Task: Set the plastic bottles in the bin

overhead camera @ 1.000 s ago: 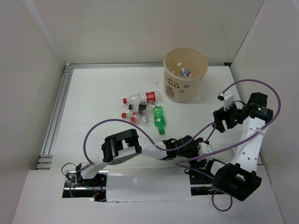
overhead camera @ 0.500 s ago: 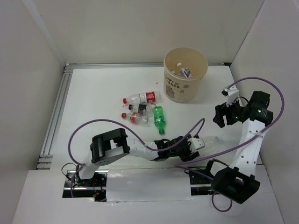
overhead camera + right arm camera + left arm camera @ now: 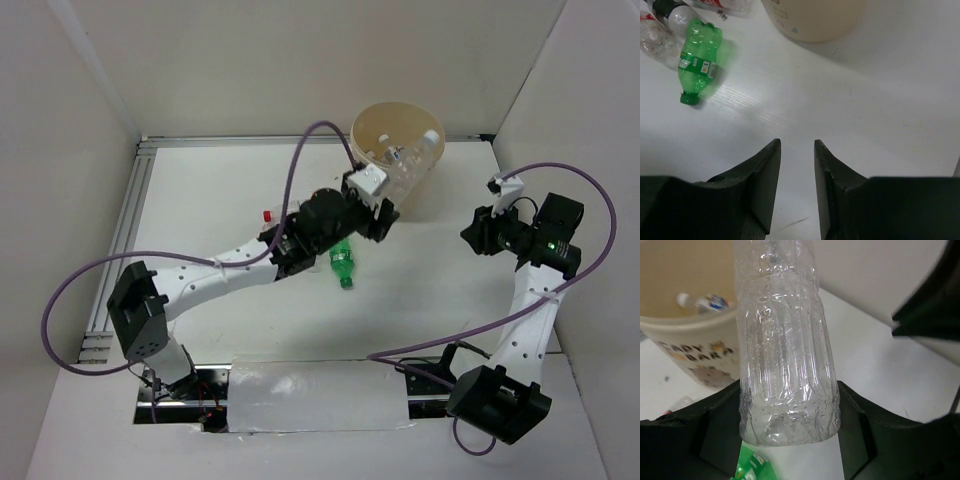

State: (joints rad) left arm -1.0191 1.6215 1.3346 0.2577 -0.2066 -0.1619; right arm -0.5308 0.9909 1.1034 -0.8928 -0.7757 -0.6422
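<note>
A white table [image 3: 200, 190] boxed in by white walls [image 3: 300, 60] carries the bin [image 3: 396, 108] at its far edge. At the bin's near rim, the left gripper [image 3: 790, 415] clamps a clear bottle [image 3: 785, 340]. Right of the bin, the right gripper [image 3: 797, 150] is empty, its fingers narrowly apart. The green bottle [image 3: 341, 258] lies near-left of the bin. From above, the left arm [image 3: 230, 268] covers the other bottles [image 3: 652, 37], bar one red cap [image 3: 267, 215].

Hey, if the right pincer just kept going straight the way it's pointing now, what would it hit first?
Probably the bare table, a little short of the bin; the right pincer angles down at it. The green bottle lies left of that line. Depth is uncertain.
</note>
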